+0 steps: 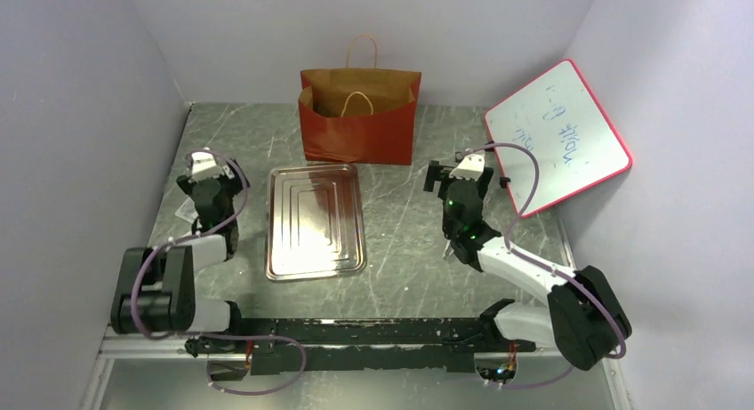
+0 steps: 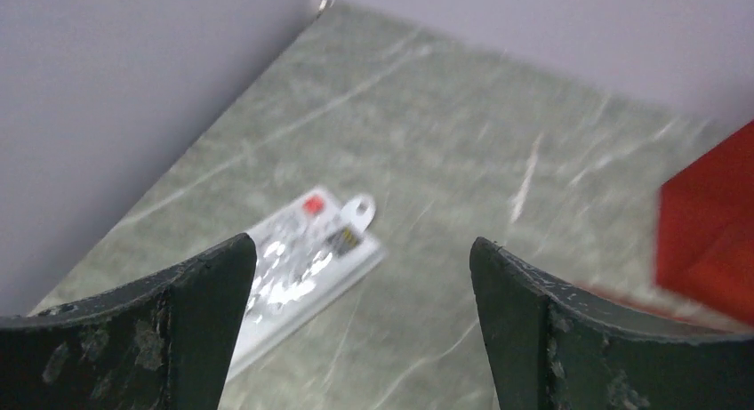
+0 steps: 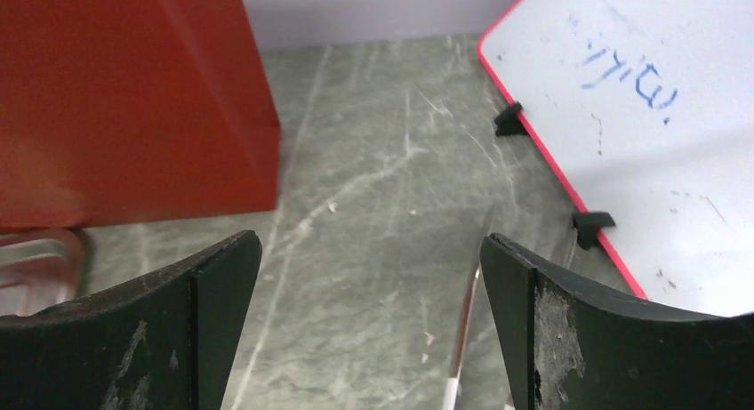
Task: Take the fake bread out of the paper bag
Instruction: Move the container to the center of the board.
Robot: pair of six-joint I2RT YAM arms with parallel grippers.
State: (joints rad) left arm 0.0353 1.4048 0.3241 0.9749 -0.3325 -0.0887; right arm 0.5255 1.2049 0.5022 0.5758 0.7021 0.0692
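So, bread: none showing, I'd guess it's down inside the bag (image 1: pixel 359 116) | bag: upright, mouth open | tray (image 1: pixel 316 220): just in front of bag | left gripper (image 2: pixel 360 259), right gripper (image 3: pixel 369 250): both spread wide, empty, well short of bag | risk: light bag could tip or slide if a finger snags its rim | surface: slick grey marbled table (image 1: pixel 400 241), pale walls (image 1: pixel 80 90) close around, whiteboard (image 1: pixel 558 134) right of bag

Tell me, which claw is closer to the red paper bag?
Right. The right claw sits just off the paper bag's right front corner. The left claw is farther away, out to the bag's left, beyond the metal tray's left edge.
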